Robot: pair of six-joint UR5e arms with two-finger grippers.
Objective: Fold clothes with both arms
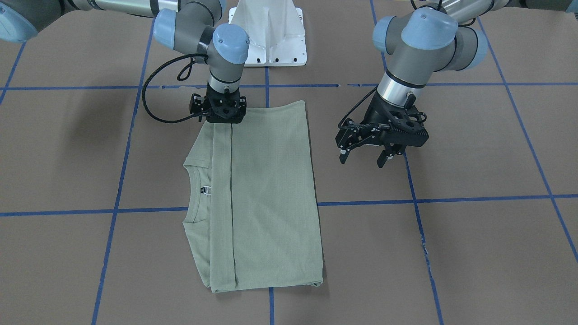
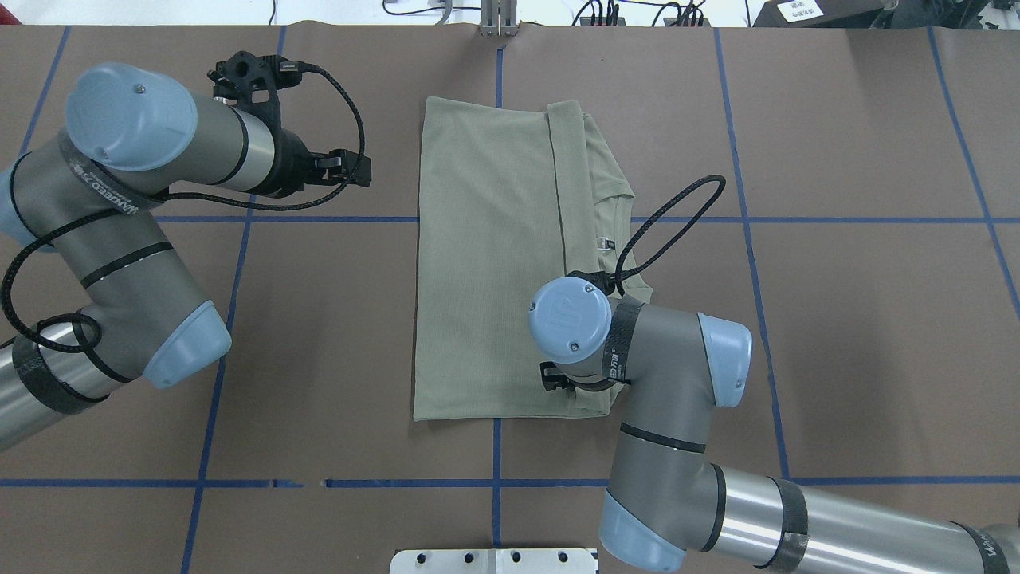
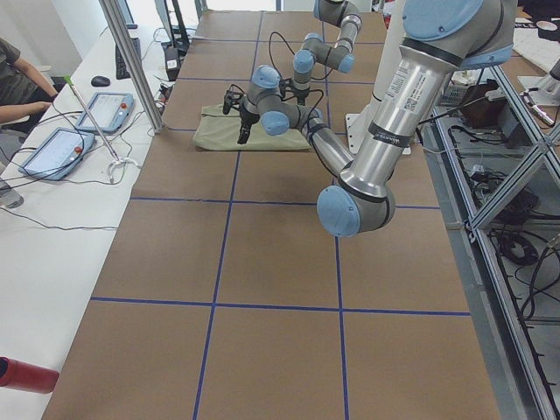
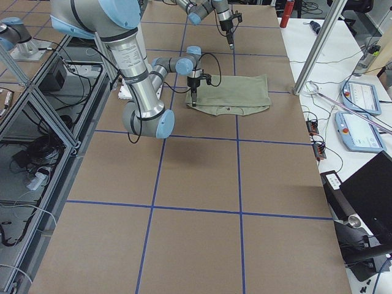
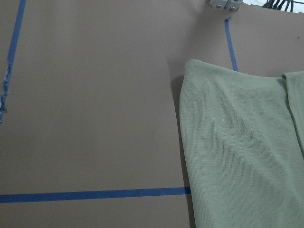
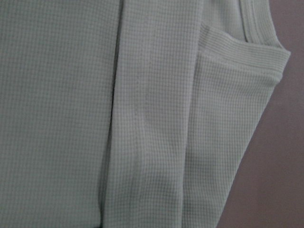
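The clothes are one pale sage-green shirt [image 1: 271,189] [image 2: 486,263], lying flat on the brown table as a folded rectangle. A narrow folded strip runs along its collar side, and the dark neck label [image 1: 206,190] shows there. My right gripper [image 1: 222,118] is pressed down on that strip at the shirt's corner nearest the robot. Its fingers are hidden under its own body, and the right wrist view shows close-up fabric [image 6: 71,118] and bare table at right. My left gripper [image 1: 363,161] [image 2: 355,169] hovers open and empty over bare table beside the shirt's other long edge [image 5: 190,142].
The white pedestal base [image 1: 271,36] stands just behind the shirt on the robot's side. Blue tape lines [image 1: 266,85] grid the table. Beyond the far edge is a white bench with tablets [image 3: 61,149], a pole [image 3: 131,61] and a seated person [image 3: 17,79].
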